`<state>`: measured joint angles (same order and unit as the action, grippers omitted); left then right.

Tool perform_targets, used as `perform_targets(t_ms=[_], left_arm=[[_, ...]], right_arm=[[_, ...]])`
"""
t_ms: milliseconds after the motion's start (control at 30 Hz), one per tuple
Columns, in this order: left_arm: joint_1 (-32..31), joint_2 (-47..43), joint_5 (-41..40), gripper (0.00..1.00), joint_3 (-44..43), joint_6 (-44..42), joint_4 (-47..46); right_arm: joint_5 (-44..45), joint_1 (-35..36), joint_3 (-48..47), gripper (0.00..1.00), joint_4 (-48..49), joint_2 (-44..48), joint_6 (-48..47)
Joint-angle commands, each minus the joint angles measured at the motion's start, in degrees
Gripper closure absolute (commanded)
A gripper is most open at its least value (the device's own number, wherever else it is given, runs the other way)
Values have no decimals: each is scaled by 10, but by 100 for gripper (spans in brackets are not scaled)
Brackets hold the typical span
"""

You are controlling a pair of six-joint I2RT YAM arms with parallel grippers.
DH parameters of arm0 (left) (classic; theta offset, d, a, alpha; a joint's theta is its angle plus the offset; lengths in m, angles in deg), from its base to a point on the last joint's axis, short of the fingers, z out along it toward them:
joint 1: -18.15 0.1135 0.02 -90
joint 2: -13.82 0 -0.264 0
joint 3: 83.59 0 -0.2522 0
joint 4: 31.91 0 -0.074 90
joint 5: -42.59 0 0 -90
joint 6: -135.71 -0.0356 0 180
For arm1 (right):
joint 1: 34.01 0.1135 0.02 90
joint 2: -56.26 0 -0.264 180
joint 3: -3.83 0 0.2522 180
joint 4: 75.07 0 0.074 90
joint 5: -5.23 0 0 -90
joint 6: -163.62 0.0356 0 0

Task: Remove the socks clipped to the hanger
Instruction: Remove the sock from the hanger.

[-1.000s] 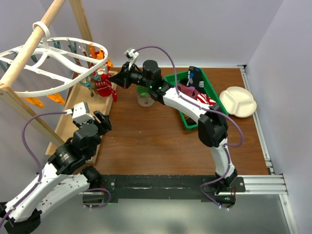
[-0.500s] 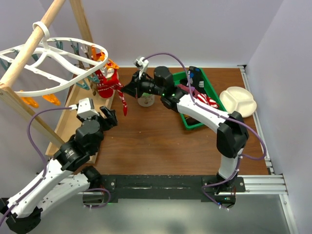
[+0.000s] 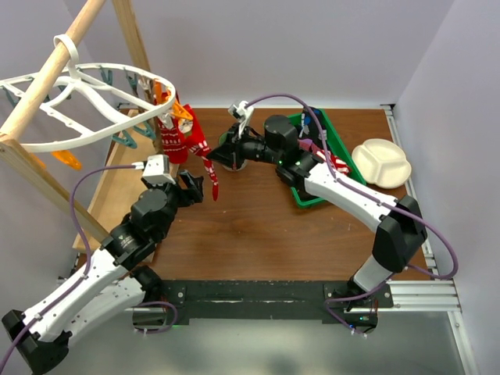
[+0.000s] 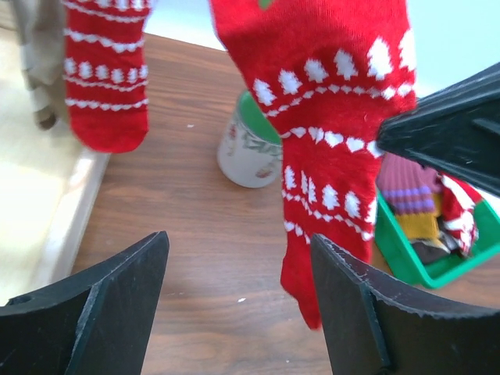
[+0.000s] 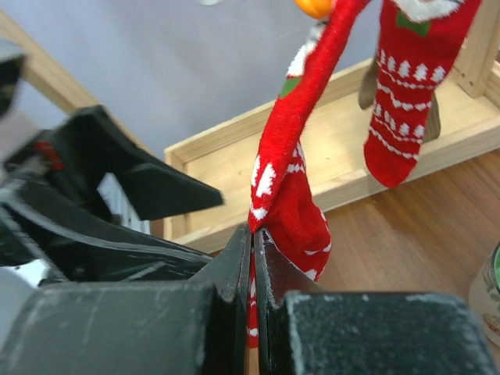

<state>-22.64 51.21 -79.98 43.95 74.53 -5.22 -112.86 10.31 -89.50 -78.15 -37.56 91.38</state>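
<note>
The white oval hanger hangs from the wooden pole at upper left. Two red-and-white socks dangle from its orange clips. My right gripper is shut on the lower part of one sock, which stretches taut and slanted up to an orange clip. The other sock hangs straight over the wooden base. In the top view my right gripper holds the sock out to the right. My left gripper is open just below that sock, touching nothing.
A green bin with several socks sits behind the right arm, and a white divided plate is at far right. A white mug stands behind the pulled sock. The wooden frame's base lies along the left.
My right gripper has drawn the red sock right and toward the front, swinging the hanger with it. My left arm has reached forward to the sock and opened wider.
</note>
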Motion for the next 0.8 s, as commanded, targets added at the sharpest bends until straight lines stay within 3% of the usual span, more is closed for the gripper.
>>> perform_targets(t_ms=[0,467,767], left_arm=[[18,-4,84,21,22,-37,-86],[34,-13,192,19,62,-30,-165],[34,-44,219,17,71,-28,-145]], right_arm=[[-51,4,13,100,10,37,17],[-70,32,26,100,22,50,33],[-51,33,23,100,22,42,25]])
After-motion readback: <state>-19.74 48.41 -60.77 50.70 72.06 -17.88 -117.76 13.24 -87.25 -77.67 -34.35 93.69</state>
